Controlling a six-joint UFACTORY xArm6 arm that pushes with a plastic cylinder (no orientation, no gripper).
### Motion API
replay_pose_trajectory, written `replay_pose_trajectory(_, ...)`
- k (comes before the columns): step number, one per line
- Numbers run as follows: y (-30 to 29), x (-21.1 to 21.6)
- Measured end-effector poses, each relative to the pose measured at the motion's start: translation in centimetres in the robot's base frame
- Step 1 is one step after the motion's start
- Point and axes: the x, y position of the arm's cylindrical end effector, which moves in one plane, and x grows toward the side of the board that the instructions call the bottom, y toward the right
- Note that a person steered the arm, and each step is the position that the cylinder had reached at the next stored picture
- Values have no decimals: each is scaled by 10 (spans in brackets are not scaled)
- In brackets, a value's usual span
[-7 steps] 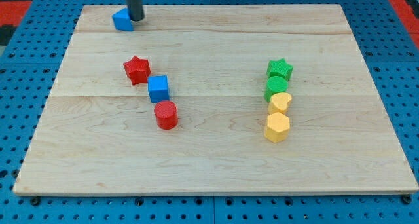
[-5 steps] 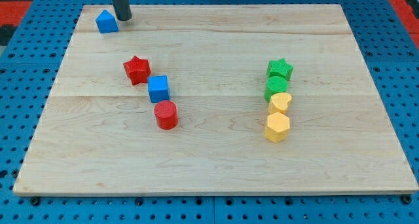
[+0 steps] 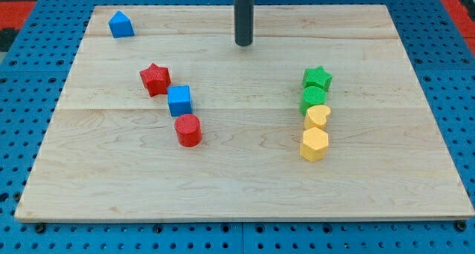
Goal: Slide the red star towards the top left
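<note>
Dark rod upright, my tip (image 3: 243,43) top-centre, off red star (image 3: 155,79).

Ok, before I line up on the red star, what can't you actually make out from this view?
- Camera view: the rod above my tip is cut off by the view's top edge.
- The green block under the green star: shape unclear, neighbours crowd it.
- Red star: whether it touches the blue cube is too fine to tell.

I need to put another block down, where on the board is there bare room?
Bare: the middle strip between the blue cube and the green star, below my tip, and the bottom band. Crowded: both block clusters.
</note>
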Motion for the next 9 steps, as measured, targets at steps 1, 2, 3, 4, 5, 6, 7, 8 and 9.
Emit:
replay_pose_trajectory(1, -36, 58)
replay_pose_trajectory(2, -107, 78)
replay_pose_trajectory(3, -144, 70)
replay_pose_trajectory(4, -175, 77)
replay_pose_trajectory(5, -172, 80)
replay_pose_trajectory(6, -185, 92)
replay_pose_trajectory(7, -233, 88)
replay_pose_trajectory(8, -218, 44)
replay_pose_trajectory(9, -173, 22)
